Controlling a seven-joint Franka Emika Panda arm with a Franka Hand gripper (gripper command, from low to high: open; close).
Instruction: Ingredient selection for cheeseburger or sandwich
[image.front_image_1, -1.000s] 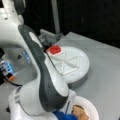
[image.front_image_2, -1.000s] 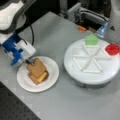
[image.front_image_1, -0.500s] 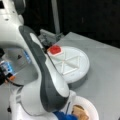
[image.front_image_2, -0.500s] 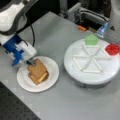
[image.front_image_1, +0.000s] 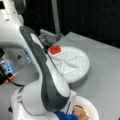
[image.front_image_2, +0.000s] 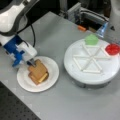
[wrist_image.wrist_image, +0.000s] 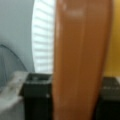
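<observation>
The sandwich (image.front_image_2: 38, 72) lies on a white paper plate (image.front_image_2: 25, 83) at a front view's lower left: brown toast squares stacked, with a yellow cheese edge (image.front_image_2: 44, 78) showing at the side. My gripper (image.front_image_2: 31, 63) sits at the stack's upper left corner, touching the top toast. In the wrist view the dark fingers (wrist_image.wrist_image: 37, 95) stand on either side of the brown toast (wrist_image.wrist_image: 80, 57), which fills the gap between them, and yellow shows at the right (wrist_image.wrist_image: 115, 37). The arm hides most of the sandwich (image.front_image_1: 80, 113) in a front view. No patty shows.
A white round turntable with raised dividers (image.front_image_2: 91, 72) stands to the plate's right. It carries a green piece (image.front_image_2: 91, 39) and a red disc (image.front_image_2: 112, 48) at its far edge. The red disc (image.front_image_1: 55, 49) and turntable (image.front_image_1: 77, 72) show again behind the arm. Equipment stands behind the turntable.
</observation>
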